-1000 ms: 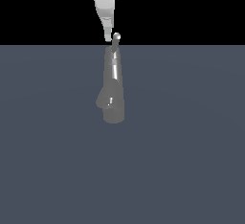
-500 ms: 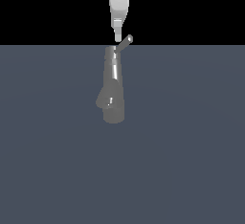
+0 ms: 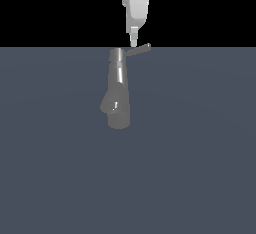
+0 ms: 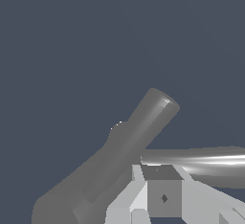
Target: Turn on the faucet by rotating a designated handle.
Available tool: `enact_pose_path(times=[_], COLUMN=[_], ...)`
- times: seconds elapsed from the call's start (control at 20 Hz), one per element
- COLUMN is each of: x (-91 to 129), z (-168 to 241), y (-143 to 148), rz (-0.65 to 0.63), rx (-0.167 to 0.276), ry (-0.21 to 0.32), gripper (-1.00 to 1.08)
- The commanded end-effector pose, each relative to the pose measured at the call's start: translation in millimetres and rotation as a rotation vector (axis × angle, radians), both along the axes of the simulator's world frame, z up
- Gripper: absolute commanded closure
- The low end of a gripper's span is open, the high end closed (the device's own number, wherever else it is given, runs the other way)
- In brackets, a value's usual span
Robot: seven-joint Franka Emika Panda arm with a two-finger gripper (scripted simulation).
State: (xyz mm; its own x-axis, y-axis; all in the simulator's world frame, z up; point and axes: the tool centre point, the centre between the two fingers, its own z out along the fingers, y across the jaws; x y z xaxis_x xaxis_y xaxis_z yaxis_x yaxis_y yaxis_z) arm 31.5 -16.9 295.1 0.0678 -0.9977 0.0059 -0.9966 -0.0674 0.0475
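The grey metallic faucet [image 3: 118,92] stands on the dark floor, its rounded spout bulge toward the exterior view's left. The handle [image 3: 139,51], a thin grey rod, sticks out from the cap toward the exterior view's right, tilted slightly up. My white gripper [image 3: 133,42] hangs straight down, shut, with its tip at the handle's near side, close to the cap; it holds nothing. In the wrist view the faucet [image 4: 139,134] runs sideways as a bright rod, the handle slants up to the right as a dull grey one, and the gripper [image 4: 150,176] sits right against it.
A flat dark blue-grey floor [image 3: 200,153] surrounds the faucet. Black background lies behind the gripper.
The gripper has shifted toward the exterior view's right. The handle has swung out with it, from pointing up above the cap to projecting clearly to the right.
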Motion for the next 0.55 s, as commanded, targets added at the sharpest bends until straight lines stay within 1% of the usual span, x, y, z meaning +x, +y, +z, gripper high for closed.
enact_pose_path(times=[0.0,0.45,0.5], x=[5,24,24], z=[-11,-21,-21], y=[-22,-52,-52], rz=[-0.024,-0.037,-0.037], rx=[-0.004,-0.007,-0.007], ry=[0.012,0.013,0.013], gripper=[1.08,1.08,1.08])
